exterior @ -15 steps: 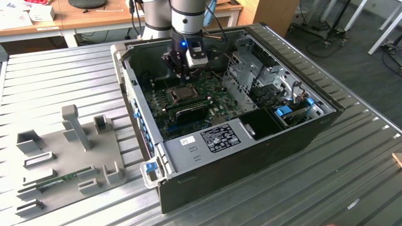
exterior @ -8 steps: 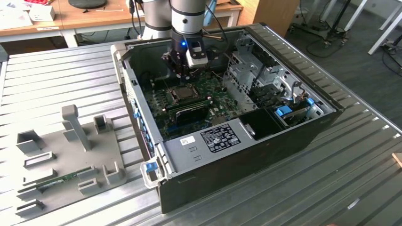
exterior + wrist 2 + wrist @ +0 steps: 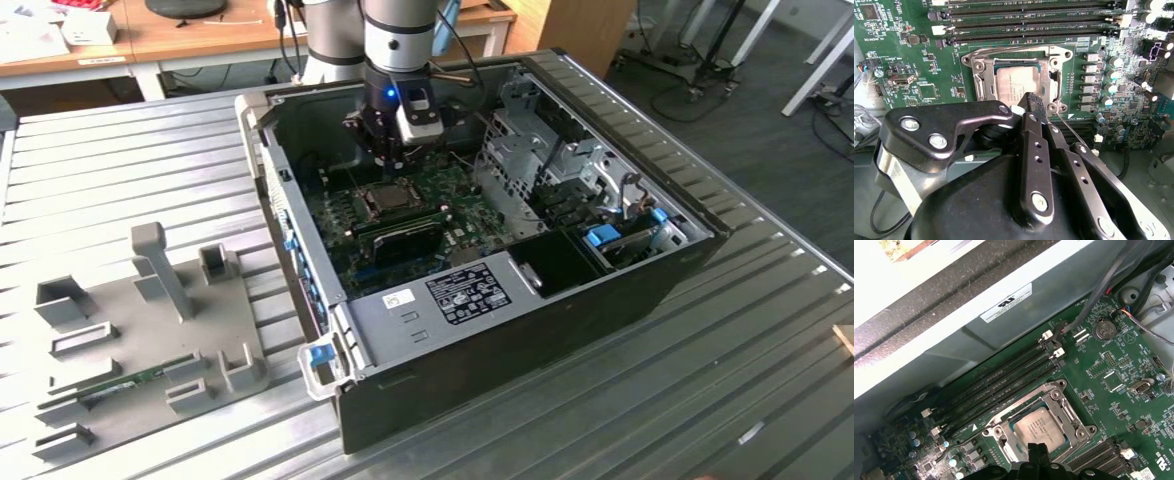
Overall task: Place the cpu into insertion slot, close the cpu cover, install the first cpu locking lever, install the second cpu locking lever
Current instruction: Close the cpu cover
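Open computer case point(image 3: 561, 330) on the slatted metal desk point(image 3: 134, 170), and the arm is reaching down inside it. The gripper point(image 3: 1031, 102) hovers right at the edge of the insertion slot point(image 3: 390, 198) on the green motherboard point(image 3: 919, 65), its fingers pinched narrow together. The cpu point(image 3: 1014, 85) sits flat in the slot, and the cpu cover point(image 3: 981, 80) lies down around it. A thin wire locking lever point(image 3: 1074, 131) angles away from the socket's corner, just beside the gripper. The long memory slots point(image 3: 1029, 25) run beyond the socket.
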### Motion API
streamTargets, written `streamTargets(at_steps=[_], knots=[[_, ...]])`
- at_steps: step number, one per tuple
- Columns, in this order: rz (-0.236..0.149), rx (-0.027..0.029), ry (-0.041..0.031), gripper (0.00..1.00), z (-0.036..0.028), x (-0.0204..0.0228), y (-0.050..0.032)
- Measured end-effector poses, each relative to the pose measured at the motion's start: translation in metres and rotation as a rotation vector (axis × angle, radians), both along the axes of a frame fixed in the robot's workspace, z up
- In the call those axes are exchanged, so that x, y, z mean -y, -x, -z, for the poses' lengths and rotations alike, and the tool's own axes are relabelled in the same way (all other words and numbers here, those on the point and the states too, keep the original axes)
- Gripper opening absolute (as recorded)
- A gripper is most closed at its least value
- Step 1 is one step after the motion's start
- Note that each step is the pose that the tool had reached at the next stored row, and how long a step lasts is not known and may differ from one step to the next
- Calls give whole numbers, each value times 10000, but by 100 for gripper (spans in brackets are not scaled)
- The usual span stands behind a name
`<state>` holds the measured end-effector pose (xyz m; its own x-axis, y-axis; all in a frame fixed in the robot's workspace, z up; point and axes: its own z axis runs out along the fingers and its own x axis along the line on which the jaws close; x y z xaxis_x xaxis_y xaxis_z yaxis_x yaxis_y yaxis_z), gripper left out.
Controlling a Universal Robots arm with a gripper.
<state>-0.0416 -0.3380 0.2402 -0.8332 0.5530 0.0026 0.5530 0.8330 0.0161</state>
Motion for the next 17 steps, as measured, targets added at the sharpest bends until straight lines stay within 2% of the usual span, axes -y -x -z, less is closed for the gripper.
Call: streamTargets(at_steps=[8,17], knots=[[-46,0,1,11,0,0,0],[-1621,0,0,11,6,0,0]])
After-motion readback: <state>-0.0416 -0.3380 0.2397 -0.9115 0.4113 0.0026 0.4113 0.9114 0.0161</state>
